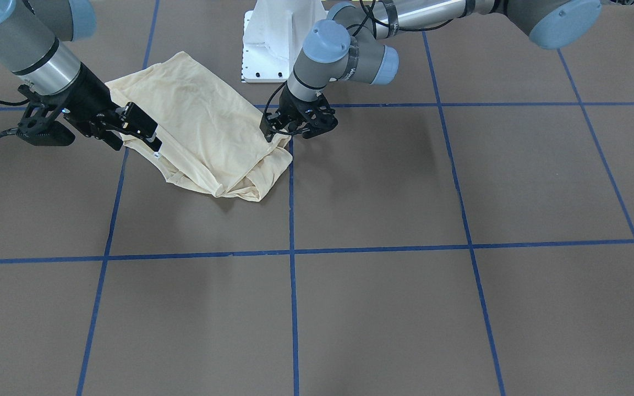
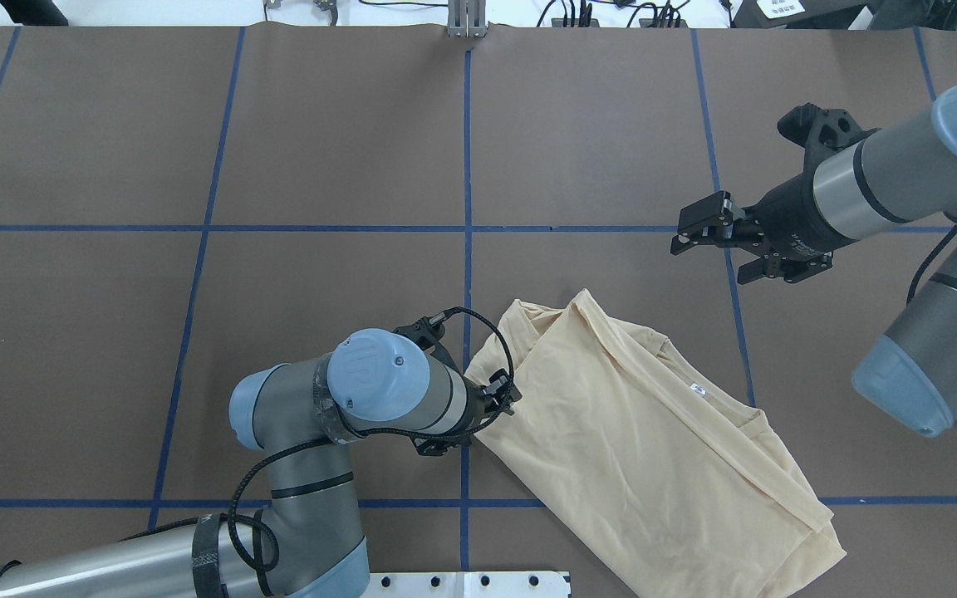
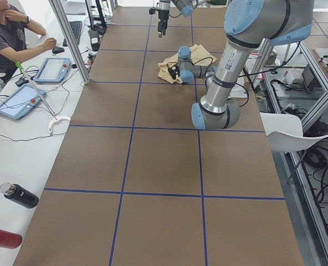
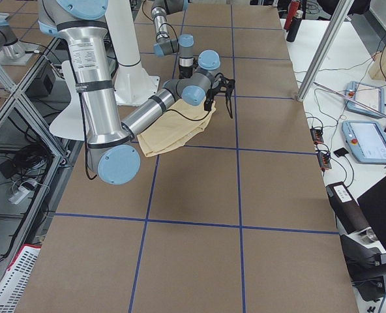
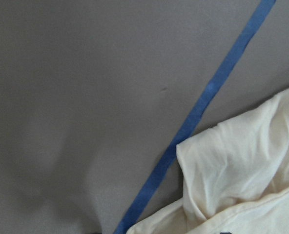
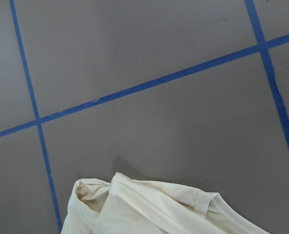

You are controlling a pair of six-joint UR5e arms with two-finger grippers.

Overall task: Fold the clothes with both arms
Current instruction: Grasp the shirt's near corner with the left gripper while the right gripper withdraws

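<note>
The clothes are one pale cream-yellow shirt (image 2: 636,432), lying folded and slanted on the brown table near the robot's base. It also shows in the front view (image 1: 207,132) and in both wrist views (image 5: 242,165) (image 6: 149,209). A small white neck label (image 2: 697,388) sits at its far right edge. My left gripper (image 1: 295,132) is low at the shirt's left corner. Its jaws look spread, with one finger touching the cloth edge. My right gripper (image 2: 682,232) hangs open and empty above the table, just beyond the shirt's far right side.
The white pedestal base (image 1: 273,44) stands right behind the shirt. Blue tape lines (image 2: 467,166) mark a grid on the table. In the left side view a person (image 3: 9,39) sits at a side desk with tablets (image 3: 52,69) and bottles (image 3: 20,195).
</note>
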